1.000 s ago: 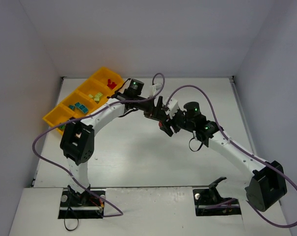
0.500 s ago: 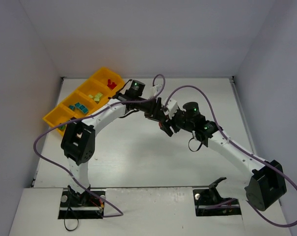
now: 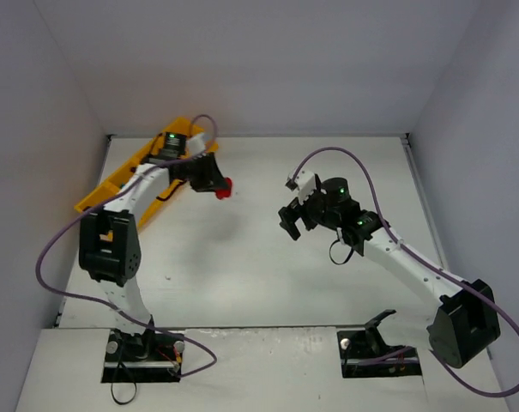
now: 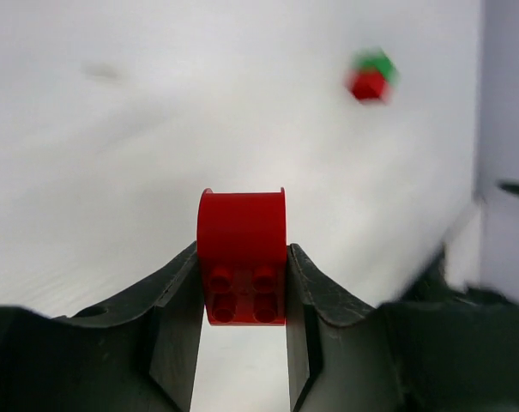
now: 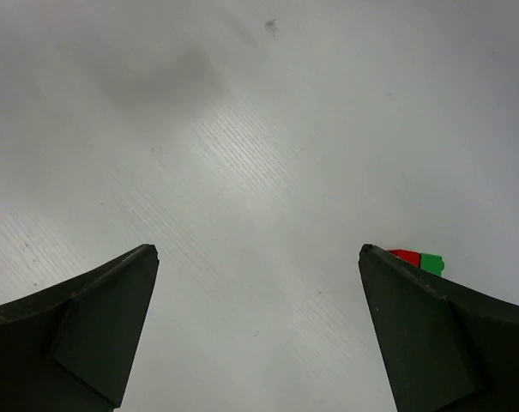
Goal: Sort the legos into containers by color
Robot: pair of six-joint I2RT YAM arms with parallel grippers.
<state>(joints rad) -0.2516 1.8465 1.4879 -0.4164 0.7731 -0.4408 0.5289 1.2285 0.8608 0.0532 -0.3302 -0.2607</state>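
Left wrist view: left gripper (image 4: 242, 262) clamps red half-round lego (image 4: 242, 225), near tray (image 3: 100, 199). Right gripper (image 5: 257, 253) wide, empty, over surface (image 5: 242, 129). Step judged: transport. Next: centre over compartment for reds, release.

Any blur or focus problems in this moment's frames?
Left wrist: the held red half-round brick is sharp, the red-green brick beyond it is blurred. Right wrist: sharp, mild sheen on the table. Top external: crisp except for the motion-blurred left arm and its held brick.

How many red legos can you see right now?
2. One red half-round sits between the left fingers; one red brick, beside a green brick, lies on the table. More may hide in the tray.
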